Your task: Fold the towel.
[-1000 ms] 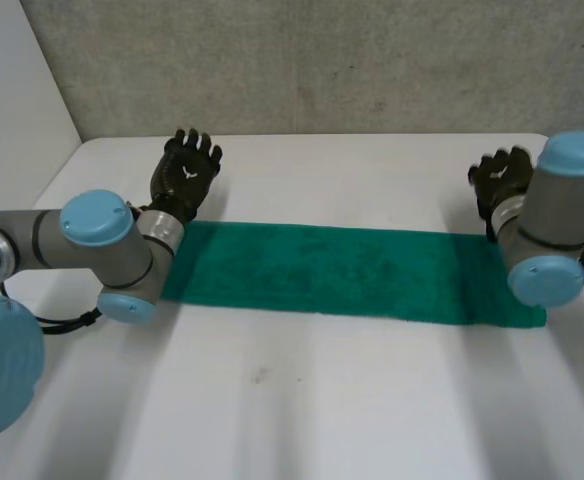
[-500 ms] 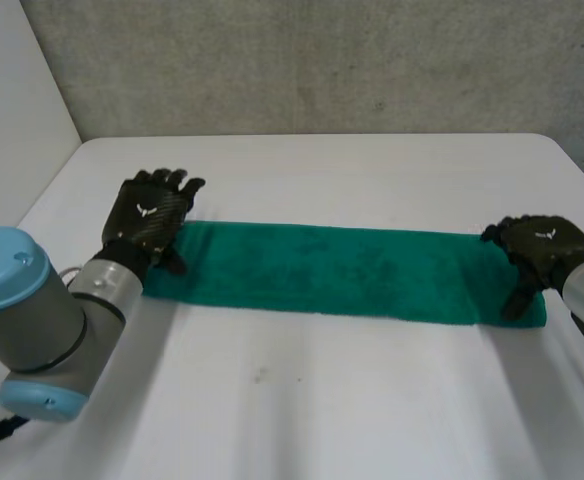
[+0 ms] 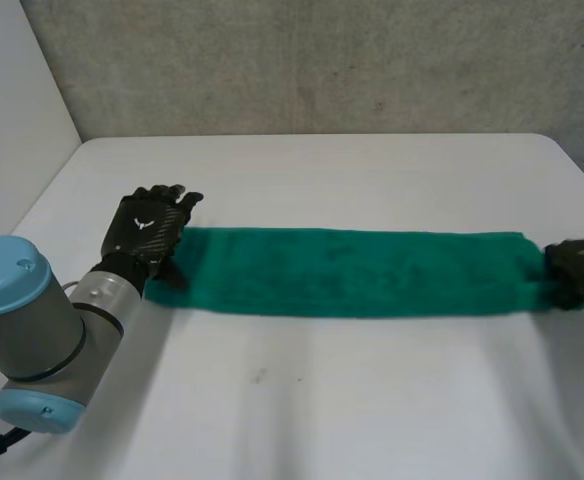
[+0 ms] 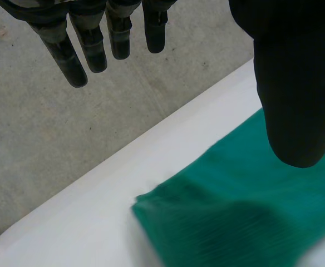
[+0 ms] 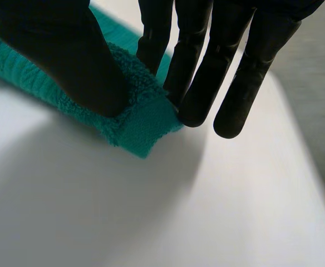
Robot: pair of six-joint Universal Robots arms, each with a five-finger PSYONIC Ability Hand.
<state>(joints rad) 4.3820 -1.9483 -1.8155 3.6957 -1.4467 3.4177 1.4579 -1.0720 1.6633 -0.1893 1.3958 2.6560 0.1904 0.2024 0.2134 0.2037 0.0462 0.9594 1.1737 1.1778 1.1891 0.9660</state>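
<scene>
Under the thumb of your left robot hand [image 3: 147, 228], hovering open, lies one end of the green towel [image 3: 357, 272], stretched along the counter [image 3: 302, 410]; your right robot hand [image 3: 577, 272] pinches the other end. Pulling one-sided could skew the fold.

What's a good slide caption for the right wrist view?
Right hand pinches one end of the green towel over the white table.

We see a green terry towel [image 3: 352, 272], fuzzy with a flatter woven hem [image 5: 143, 130] at the right hand's [image 3: 578, 268] smooth black fingertips [image 5: 196, 114], on a smooth matt white table [image 3: 372, 400].
</scene>
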